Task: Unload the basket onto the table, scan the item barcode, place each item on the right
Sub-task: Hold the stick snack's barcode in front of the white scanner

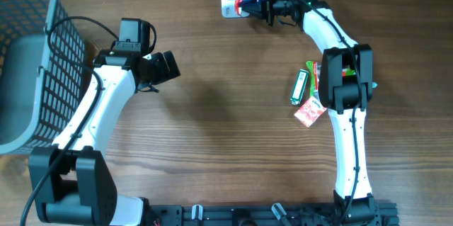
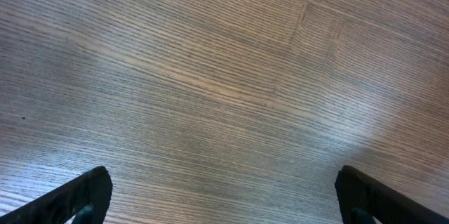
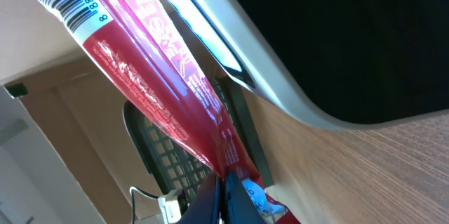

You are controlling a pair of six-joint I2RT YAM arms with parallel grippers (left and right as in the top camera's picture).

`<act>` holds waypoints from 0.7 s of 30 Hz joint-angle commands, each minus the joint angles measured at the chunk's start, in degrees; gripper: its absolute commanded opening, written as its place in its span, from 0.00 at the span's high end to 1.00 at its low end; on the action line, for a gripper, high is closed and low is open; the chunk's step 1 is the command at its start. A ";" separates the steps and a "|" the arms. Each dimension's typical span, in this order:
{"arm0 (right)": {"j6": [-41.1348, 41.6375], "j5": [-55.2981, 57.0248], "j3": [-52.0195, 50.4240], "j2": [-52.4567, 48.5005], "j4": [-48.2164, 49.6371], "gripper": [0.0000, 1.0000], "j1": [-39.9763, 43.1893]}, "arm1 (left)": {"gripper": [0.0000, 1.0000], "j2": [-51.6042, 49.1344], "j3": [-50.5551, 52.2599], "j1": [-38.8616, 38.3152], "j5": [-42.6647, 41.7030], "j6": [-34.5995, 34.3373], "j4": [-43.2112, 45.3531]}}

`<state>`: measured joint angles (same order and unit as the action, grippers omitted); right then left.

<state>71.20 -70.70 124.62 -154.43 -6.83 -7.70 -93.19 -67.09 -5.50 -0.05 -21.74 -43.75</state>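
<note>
Right claw [image 3: 221, 201] | clamps end of red packet [image 3: 158, 83] | packet beside scanner [image 1: 228, 5]

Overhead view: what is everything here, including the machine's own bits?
grey mesh basket: one, grey, table's left edge
white scanner box: one, white, top centre
long red foil packet: one, red, held at the scanner
green stick packet: one, green, beside right arm
small red sachet: one, red, below it
other packets: count unclear, green and orange, partly under right arm
wooden table: one, brown, underneath
left gripper: one, black, open, over bare wood
right gripper: one, black, shut on the red packet
</note>
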 commanded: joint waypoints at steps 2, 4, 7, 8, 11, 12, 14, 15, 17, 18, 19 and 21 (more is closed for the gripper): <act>-2.49 -2.38 0.52 0.15 -0.04 0.96 -0.09 | 0.00 -0.35 -0.20 0.11 0.11 0.26 -0.04; -5.44 -0.55 0.52 1.38 -2.36 0.95 -0.22 | 0.00 -0.35 -0.20 0.11 0.11 0.26 -0.04; -13.75 5.86 0.52 5.40 -11.13 0.95 -0.70 | 0.00 -0.35 -0.20 0.11 0.11 0.26 -0.04; -19.12 8.37 0.52 8.57 -16.31 0.96 -0.79 | 0.00 -0.35 -0.20 0.11 0.09 0.26 -0.04; -34.56 6.99 0.52 16.68 -30.34 0.96 -0.85 | 0.00 -0.35 -0.20 0.11 0.11 0.26 -0.02; -38.53 7.78 0.52 18.38 -34.62 0.96 -0.85 | 0.00 -0.35 -0.20 0.11 0.11 0.26 -0.04; -46.42 12.94 0.52 22.25 -45.64 0.96 -0.83 | 0.00 -0.35 -0.20 0.11 0.11 0.26 -0.02; -50.01 18.16 0.52 24.24 -51.60 0.96 -0.83 | 0.00 -0.35 -0.20 0.11 0.11 0.26 -0.04; -54.75 32.85 0.52 27.71 -62.90 0.95 -0.83 | 0.00 -0.35 -0.20 0.11 0.11 0.26 -0.04; -54.86 38.42 0.52 28.50 -66.16 0.96 -0.83 | 0.00 -0.35 -0.20 0.11 0.09 0.26 -0.02; -54.82 45.11 0.52 29.35 -70.16 0.96 -0.83 | 0.00 -0.35 -0.20 0.11 0.11 0.26 -0.04; -54.60 55.10 0.52 29.79 -76.43 0.96 -0.85 | 0.00 -0.35 -0.20 0.11 0.11 0.26 -0.04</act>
<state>21.10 -37.41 125.32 -124.68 -78.04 -8.47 -93.19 -67.09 -5.50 -0.05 -21.76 -43.75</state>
